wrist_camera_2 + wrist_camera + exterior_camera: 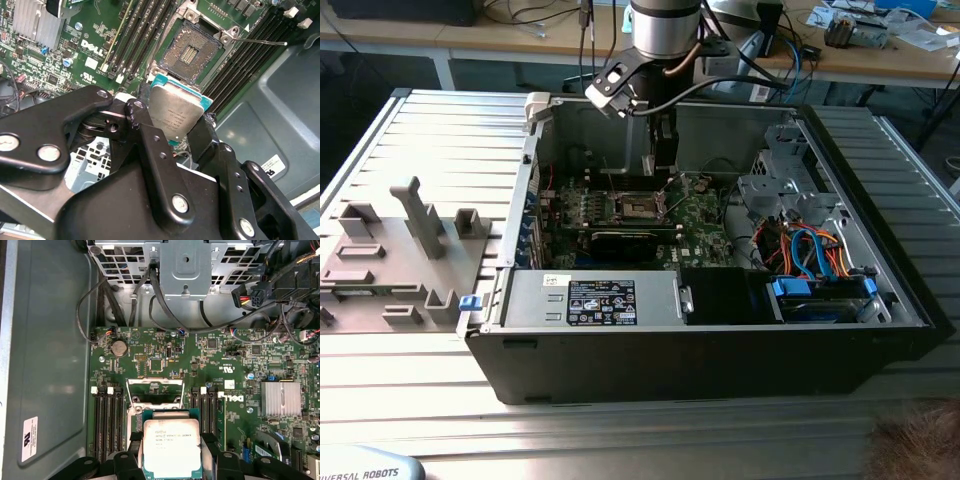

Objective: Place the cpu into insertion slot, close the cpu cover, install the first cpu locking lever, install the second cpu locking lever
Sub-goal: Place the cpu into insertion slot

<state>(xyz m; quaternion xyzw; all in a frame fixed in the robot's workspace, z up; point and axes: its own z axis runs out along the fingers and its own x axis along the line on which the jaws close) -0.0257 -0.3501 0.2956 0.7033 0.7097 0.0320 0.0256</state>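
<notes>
My gripper (663,172) hangs inside the open computer case, shut on the cpu (175,112), a small square chip with a dull silver top and a teal edge. Both wrist views show its black fingers (202,137) clamping two opposite edges of the cpu (171,447). The insertion slot (192,47) lies open and bare on the green board, a short way from the chip. In the exterior view the insertion slot (642,207) sits just below the gripper. The cpu cover (154,382) stands raised at the slot's far side. A thin wire locking lever (265,42) sticks out, unlatched.
Long black memory slots (142,35) flank the socket on both sides. A finned heatsink (280,399) and a metal drive cage (186,265) with cables stand nearby. The case walls (720,365) ring the board. A grey fixture tray (400,250) lies at the exterior view's left.
</notes>
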